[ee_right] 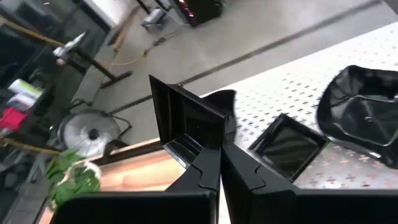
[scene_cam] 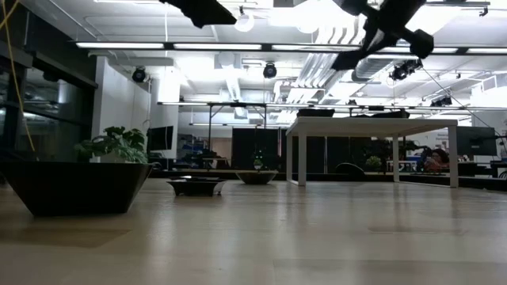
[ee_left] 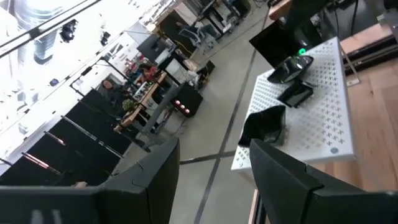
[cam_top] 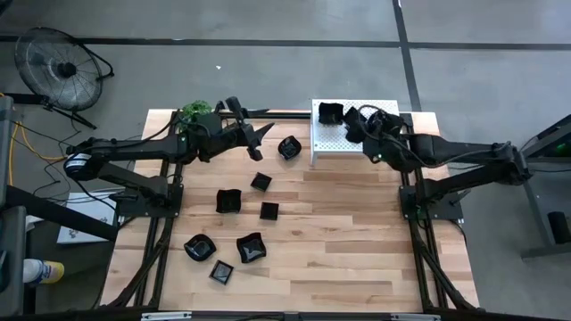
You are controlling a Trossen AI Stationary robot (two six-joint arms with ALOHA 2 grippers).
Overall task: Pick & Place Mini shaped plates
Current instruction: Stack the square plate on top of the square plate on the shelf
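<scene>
A large black plate (scene_cam: 77,188) is sitting closest to the camera on the wooden table (scene_cam: 317,237), its flat rim wide and its sides sloping down to a narrow base. Beyond that plate, farther across the table, a smaller dark plate (scene_cam: 196,186) is resting, and a black shallow dish (scene_cam: 257,176) is lying farther still. High above the large plate, dark arm parts (scene_cam: 202,9) are hanging into view, with another dark arm piece (scene_cam: 388,28) well off to the side
</scene>
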